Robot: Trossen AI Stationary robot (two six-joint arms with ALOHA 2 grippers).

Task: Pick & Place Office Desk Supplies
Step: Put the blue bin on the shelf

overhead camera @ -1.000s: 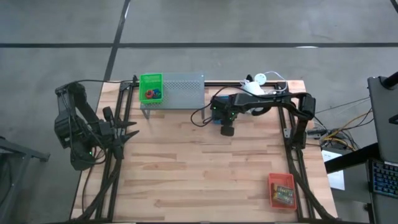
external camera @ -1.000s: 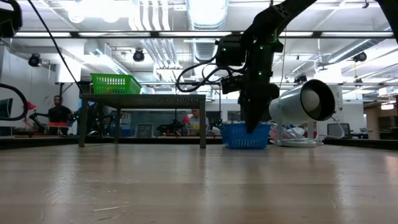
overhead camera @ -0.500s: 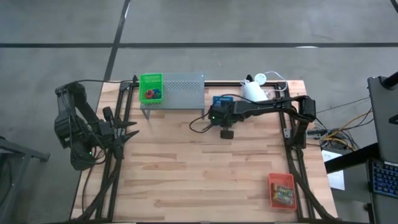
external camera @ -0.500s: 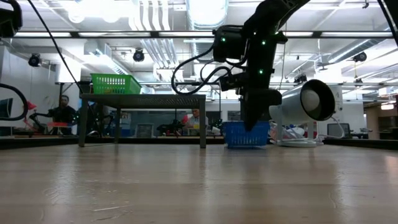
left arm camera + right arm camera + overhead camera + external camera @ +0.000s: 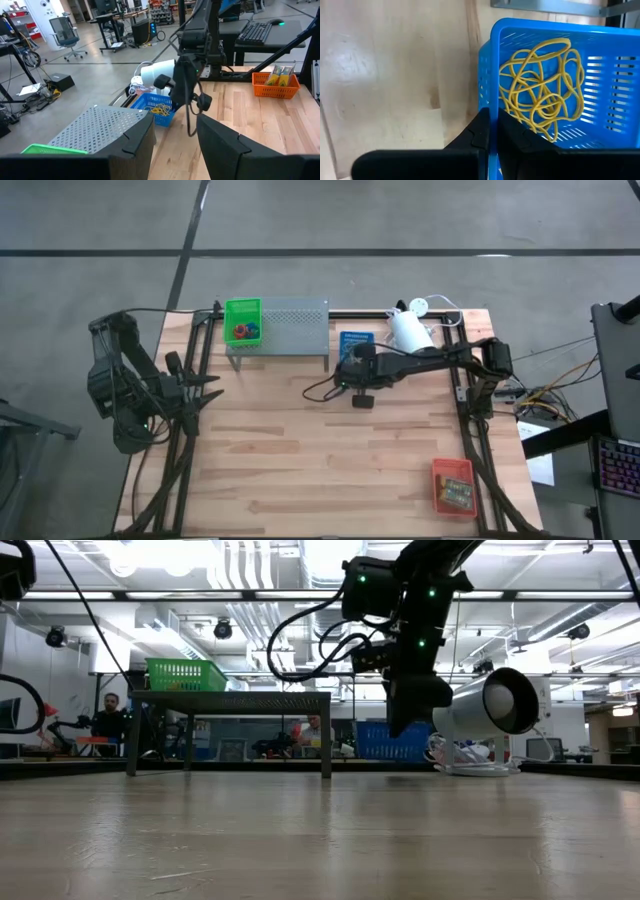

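My right gripper (image 5: pixel 492 131) is shut on the blue tray (image 5: pixel 356 340), which holds tan rubber bands (image 5: pixel 542 90). It hangs near the table's far edge, between the grey shelf (image 5: pixel 290 326) and the white lamp (image 5: pixel 408 328). A green tray (image 5: pixel 242 322) with red and blue loops rests on the shelf's left end. An orange tray (image 5: pixel 452 485) with two card boxes sits at the near right corner. My left gripper (image 5: pixel 175 145) waits open at the table's left edge. My right gripper pinches a side wall of the blue tray (image 5: pixel 486 107) close to a corner, one finger inside the tray and one outside. The fingers come from above, pointing down. The tray hangs a little clear of the table, about level (image 5: pixel 390 742).
The shelf's legs (image 5: pixel 327 750) stand just left of the tray and the lamp (image 5: pixel 490 705) just right of it. A black cable (image 5: pixel 318 380) loops below the right arm. Bare wood fills the table's middle and near left. People move in the room beyond.
My right gripper has risen, keeping its hold. The blue tray came up off the table with it and now shows a little nearer the far edge, out from under the gripper in the high view.
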